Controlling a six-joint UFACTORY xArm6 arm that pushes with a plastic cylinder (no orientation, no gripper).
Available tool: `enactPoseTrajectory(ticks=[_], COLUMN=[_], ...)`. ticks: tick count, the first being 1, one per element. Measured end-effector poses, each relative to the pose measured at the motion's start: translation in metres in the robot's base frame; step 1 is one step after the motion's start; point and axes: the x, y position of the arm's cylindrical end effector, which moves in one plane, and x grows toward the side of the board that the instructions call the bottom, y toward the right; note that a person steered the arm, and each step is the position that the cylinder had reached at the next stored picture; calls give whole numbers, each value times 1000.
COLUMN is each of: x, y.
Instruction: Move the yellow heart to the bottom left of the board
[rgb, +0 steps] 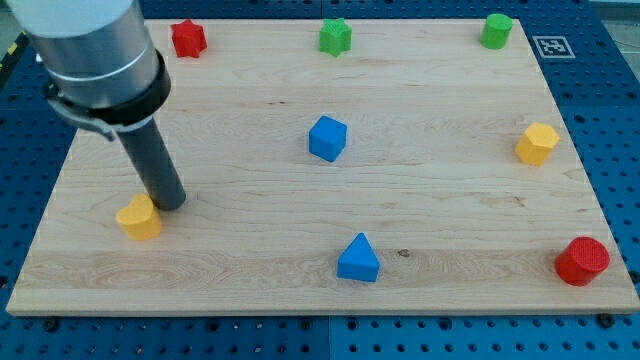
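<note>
Sitting near the board's (300, 280) lower left, yellow heart (138, 218) lying flat, my tip (171, 203) touching its upper right edge, red star (187, 38) up top, blue cube (327, 138) and blue triangle (358, 260) mid-board, green star (335, 37), green cylinder (496, 31), yellow hexagon (537, 144), red cylinder (582, 261) lying rightward, no fingers on this rod.

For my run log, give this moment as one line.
task: yellow heart to bottom left | my tip: touching heart's upper right | heart: left side, near the view's bottom

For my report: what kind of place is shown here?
Probably a robotics lab bench: a wooden board on a blue perforated table, a printed marker tag, and my tip touching the yellow heart.
</note>
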Motion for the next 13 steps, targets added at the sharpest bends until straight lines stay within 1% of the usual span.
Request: enactPoseTrajectory(ticks=[1,2,3,4,6,8,9,12,13], x=[4,-32,-33,-17,-15,-13,6,8,18], y=[-2,-12,-19,-19,-19,-39,-39,-39,-39])
